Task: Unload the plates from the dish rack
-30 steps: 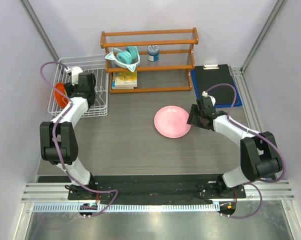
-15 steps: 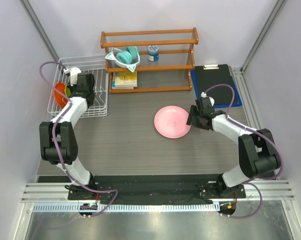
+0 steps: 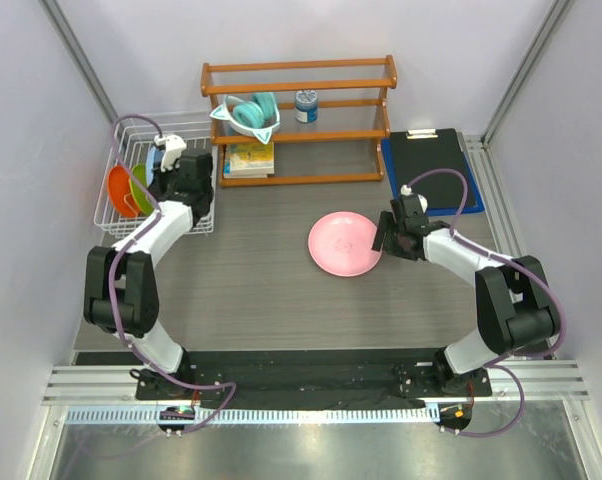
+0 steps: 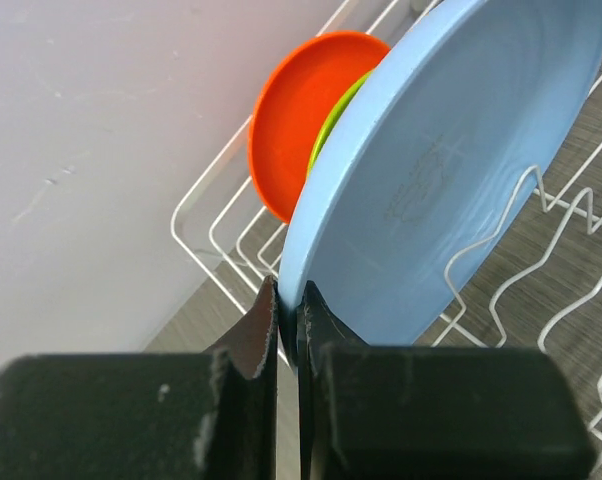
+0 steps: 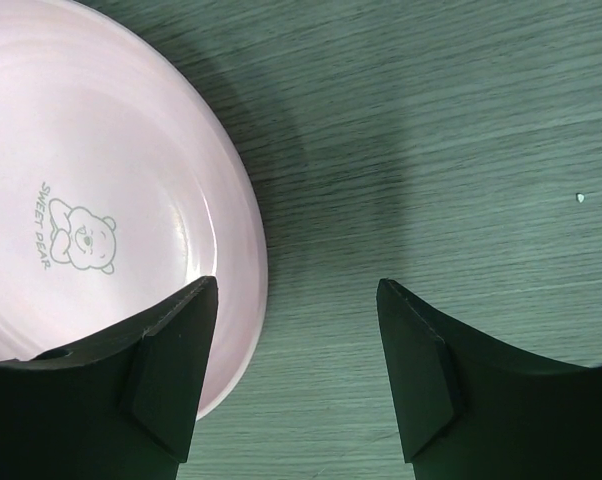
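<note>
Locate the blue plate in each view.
Top external: blue plate upper left, at the rack.
Left wrist: fills the upper right, rim pinched by the left gripper.
Right wrist: not in it.
Landmark: the orange plate behind it, seen in the top and left wrist views.

- We see the pink plate point(image 3: 345, 243) lying flat and face up at the centre of the top view, with a bear print and "SWEET BEAR" inside.
- We see the light blue plate point(image 4: 451, 170) standing on edge in the white wire dish rack point(image 3: 131, 128), its rim pinched by the left gripper point(image 4: 286, 300).
- We find the lime green plate point(image 4: 333, 120) and the orange plate point(image 4: 301, 110) upright behind it, at the upper left of the top view.
</note>
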Robot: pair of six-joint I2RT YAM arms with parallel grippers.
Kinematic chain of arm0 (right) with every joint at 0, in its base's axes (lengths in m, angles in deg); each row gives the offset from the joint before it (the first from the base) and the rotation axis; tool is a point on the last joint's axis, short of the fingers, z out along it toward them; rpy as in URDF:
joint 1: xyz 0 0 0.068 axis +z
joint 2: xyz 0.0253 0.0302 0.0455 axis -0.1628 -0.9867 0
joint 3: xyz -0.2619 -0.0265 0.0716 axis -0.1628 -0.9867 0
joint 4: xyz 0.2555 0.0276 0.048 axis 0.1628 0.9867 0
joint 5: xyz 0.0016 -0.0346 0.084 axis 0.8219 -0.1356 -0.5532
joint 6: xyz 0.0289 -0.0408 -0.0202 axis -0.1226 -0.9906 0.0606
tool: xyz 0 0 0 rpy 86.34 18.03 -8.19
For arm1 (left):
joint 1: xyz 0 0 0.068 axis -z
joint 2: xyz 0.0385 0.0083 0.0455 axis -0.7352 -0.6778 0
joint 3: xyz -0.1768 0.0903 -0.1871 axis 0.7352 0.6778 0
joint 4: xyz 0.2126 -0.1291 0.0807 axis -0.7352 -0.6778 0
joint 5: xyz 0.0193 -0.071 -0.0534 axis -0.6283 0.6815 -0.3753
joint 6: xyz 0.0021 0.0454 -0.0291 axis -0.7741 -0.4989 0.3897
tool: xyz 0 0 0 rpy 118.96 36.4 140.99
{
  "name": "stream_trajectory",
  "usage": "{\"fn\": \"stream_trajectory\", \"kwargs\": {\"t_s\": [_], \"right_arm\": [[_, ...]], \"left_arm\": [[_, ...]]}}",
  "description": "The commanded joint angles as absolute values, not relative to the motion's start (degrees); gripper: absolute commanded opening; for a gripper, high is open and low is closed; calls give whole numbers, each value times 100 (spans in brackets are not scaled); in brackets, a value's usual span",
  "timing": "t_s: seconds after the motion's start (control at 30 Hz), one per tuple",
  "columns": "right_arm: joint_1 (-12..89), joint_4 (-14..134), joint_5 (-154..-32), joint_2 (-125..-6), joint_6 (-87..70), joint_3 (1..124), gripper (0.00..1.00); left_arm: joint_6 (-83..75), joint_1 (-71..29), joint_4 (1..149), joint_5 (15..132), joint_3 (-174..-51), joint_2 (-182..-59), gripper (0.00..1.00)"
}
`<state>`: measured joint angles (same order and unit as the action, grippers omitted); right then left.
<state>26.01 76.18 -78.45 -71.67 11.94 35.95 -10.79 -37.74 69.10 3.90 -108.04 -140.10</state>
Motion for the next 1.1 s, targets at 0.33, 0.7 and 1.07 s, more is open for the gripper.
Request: {"fn": "stream_trajectory", "kwargs": {"t_s": [0.33, 0.7, 1.07], "right_arm": [[2572, 7661, -7792, -6373, 1139, 3541, 71], [2580, 7810, -7844, -6003, 1130, 3532, 72], [2686, 7530, -9319, -5327, 1103, 3699, 73]], "left_arm": [[-1581, -3212, 7663, -843, -10573, -13384, 0], [-1204, -3177, 6662, -474, -10704, -12391, 0], [781, -2861, 4683, 3038, -10495, -11300, 0]]}}
